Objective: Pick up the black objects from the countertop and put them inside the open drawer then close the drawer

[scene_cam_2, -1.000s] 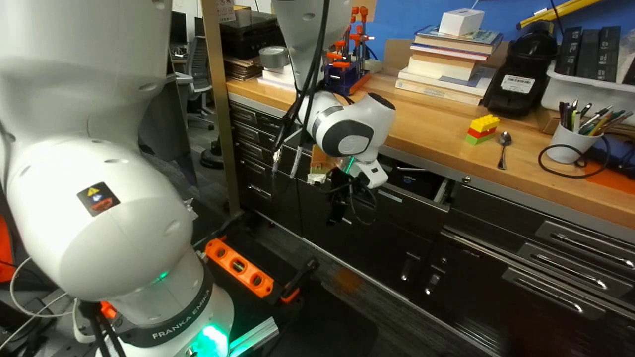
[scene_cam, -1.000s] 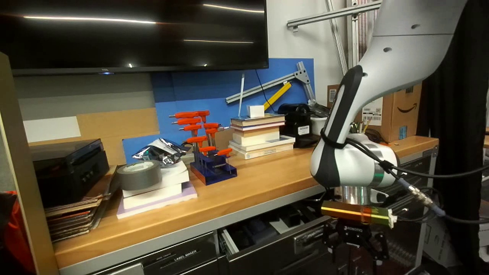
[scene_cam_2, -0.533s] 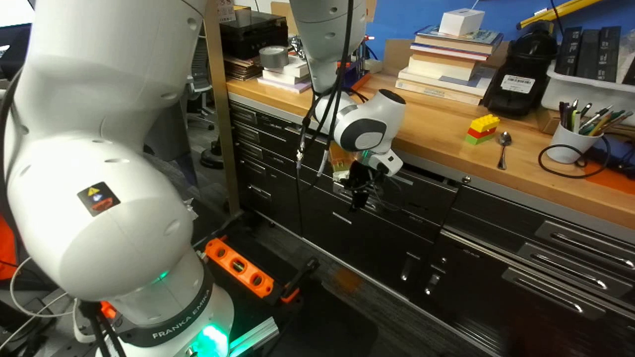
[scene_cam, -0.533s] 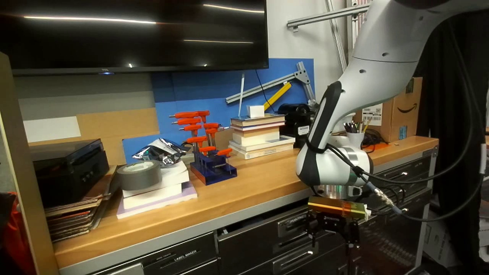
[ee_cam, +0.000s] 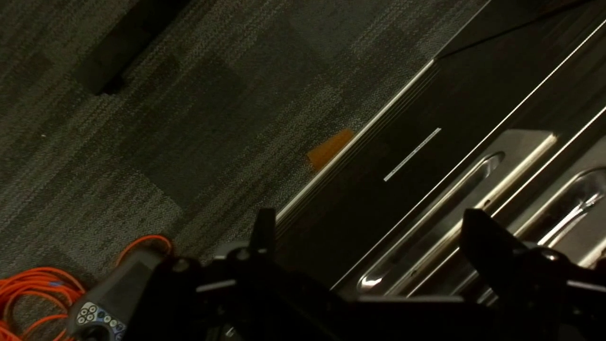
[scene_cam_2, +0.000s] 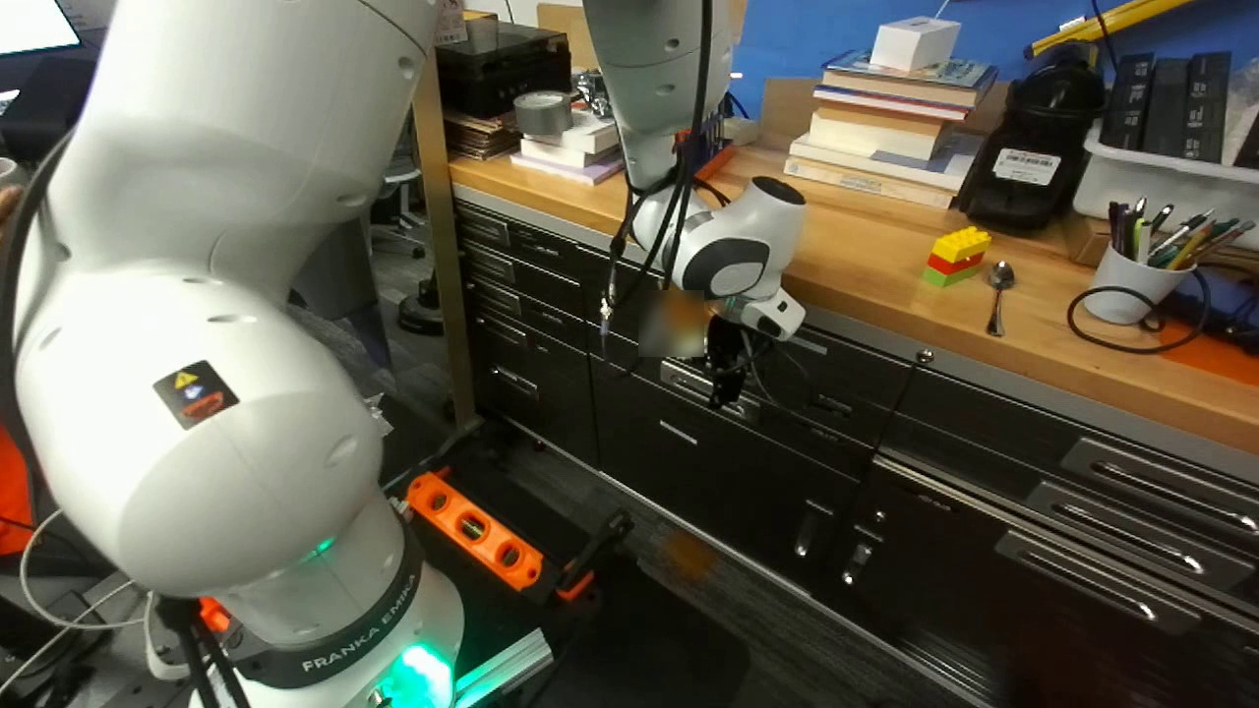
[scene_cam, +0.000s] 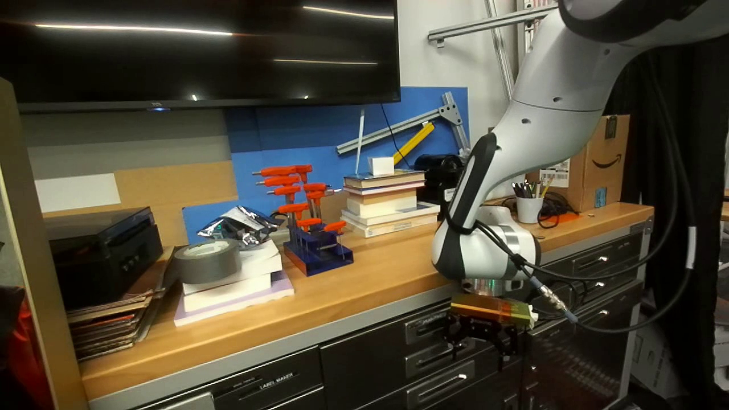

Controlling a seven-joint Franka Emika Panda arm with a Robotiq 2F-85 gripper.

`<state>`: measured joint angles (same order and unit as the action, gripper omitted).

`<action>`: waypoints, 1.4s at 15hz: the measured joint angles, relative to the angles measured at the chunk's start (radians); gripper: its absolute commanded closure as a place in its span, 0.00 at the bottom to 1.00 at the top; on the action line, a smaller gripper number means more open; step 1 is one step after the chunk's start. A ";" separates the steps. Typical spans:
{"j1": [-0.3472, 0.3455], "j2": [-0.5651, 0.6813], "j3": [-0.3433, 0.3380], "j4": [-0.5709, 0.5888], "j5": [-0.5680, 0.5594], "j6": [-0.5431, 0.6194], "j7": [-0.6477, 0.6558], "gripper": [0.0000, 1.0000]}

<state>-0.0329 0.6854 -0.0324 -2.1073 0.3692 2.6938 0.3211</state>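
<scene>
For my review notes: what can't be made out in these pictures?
Inside of the drawer: hidden behind its front, both exterior views.
Amber block: blurred, in an exterior view.
Handset: partly hidden by the tool, cut off by the bottom edge, wrist view.
White strip: lettering too small to read, wrist view.

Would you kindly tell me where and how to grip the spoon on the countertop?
I'd probably grip the spoon by its handle from above, the hand closing across its width: it lies flat on the countertop, and the handle is slimmer than the bowl.
</scene>
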 measured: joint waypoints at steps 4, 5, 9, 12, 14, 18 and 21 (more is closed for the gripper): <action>0.004 -0.002 0.000 -0.016 -0.004 0.041 -0.003 0.00; 0.009 -0.009 -0.003 -0.022 -0.018 0.043 -0.003 0.00; 0.050 -0.133 -0.010 -0.103 -0.143 0.034 -0.041 0.00; 0.103 -0.282 -0.020 -0.187 -0.256 -0.002 -0.048 0.00; 0.115 -0.390 0.004 -0.235 -0.281 -0.052 -0.097 0.00; 0.105 -0.619 0.075 -0.315 -0.205 -0.238 -0.247 0.00; 0.105 -0.791 0.084 -0.347 -0.195 -0.452 -0.274 0.00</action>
<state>0.0725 -0.1059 0.0514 -2.4540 0.1744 2.2415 0.0472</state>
